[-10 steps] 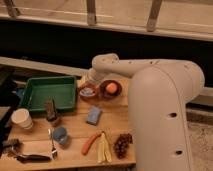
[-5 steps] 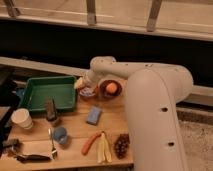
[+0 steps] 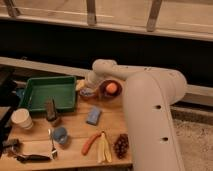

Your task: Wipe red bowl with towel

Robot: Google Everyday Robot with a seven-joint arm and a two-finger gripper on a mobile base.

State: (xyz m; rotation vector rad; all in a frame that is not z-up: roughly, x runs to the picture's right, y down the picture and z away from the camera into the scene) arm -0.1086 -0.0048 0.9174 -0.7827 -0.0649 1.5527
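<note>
The red bowl [image 3: 111,89] sits at the back of the wooden table with an orange fruit [image 3: 111,87] inside it. My gripper [image 3: 88,90] is at the end of the white arm [image 3: 150,110], low over the table just left of the bowl. A small pale blue and white thing [image 3: 87,93], possibly the towel, lies right under the gripper. The gripper does not hold it. A yellow object [image 3: 80,85] shows just left of the gripper.
A green tray [image 3: 47,92] lies left of the gripper. On the table are a blue sponge [image 3: 93,115], a dark upright object [image 3: 51,110], a white cup [image 3: 21,119], a blue cup [image 3: 60,134], a carrot [image 3: 91,142], a banana [image 3: 103,147], grapes [image 3: 121,146] and utensils [image 3: 27,156].
The arm has shifted a little to the left. The gripper has moved lower beside the bowl's left side. The bowl and the other objects have not moved.
</note>
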